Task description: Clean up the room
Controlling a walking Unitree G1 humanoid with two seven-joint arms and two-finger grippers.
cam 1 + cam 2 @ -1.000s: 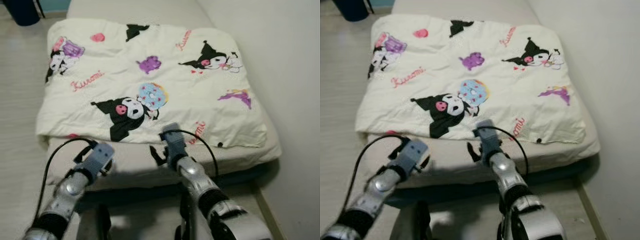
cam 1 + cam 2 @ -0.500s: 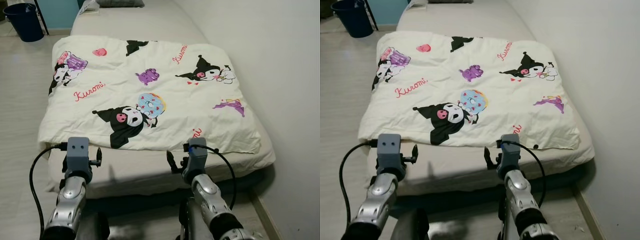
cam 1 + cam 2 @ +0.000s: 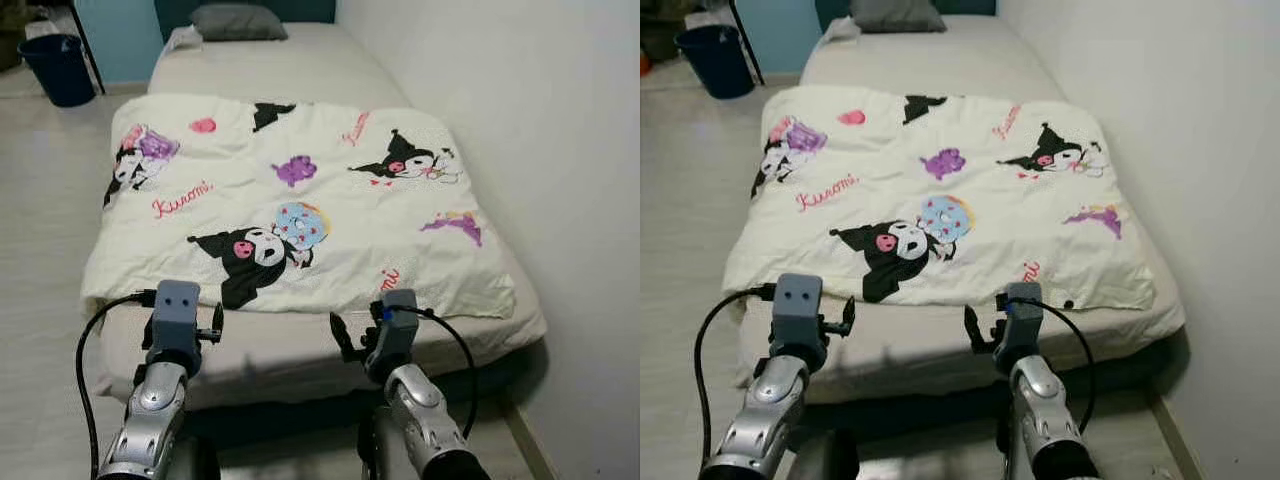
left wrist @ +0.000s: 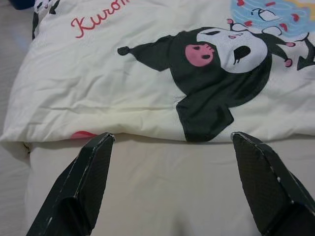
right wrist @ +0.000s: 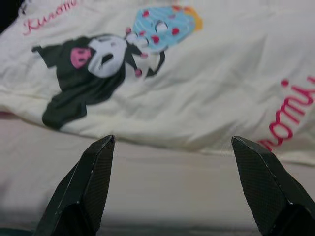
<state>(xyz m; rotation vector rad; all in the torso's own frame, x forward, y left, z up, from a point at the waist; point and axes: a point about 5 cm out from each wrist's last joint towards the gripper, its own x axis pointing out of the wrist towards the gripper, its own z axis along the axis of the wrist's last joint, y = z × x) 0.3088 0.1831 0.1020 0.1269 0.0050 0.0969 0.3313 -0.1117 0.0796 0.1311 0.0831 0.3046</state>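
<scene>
Here, a cartoon-print blanket (image 3: 300,200) lies spread on the bed (image 3: 270,350). The left gripper (image 4: 172,142) and right gripper (image 5: 172,142) hover at its near edge, fingers spread wide, holding nothing.

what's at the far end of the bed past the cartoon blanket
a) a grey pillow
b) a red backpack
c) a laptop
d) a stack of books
a) A grey pillow lies at the head of the bed, beyond the far edge of the cartoon blanket, with bare mattress between them.
</scene>
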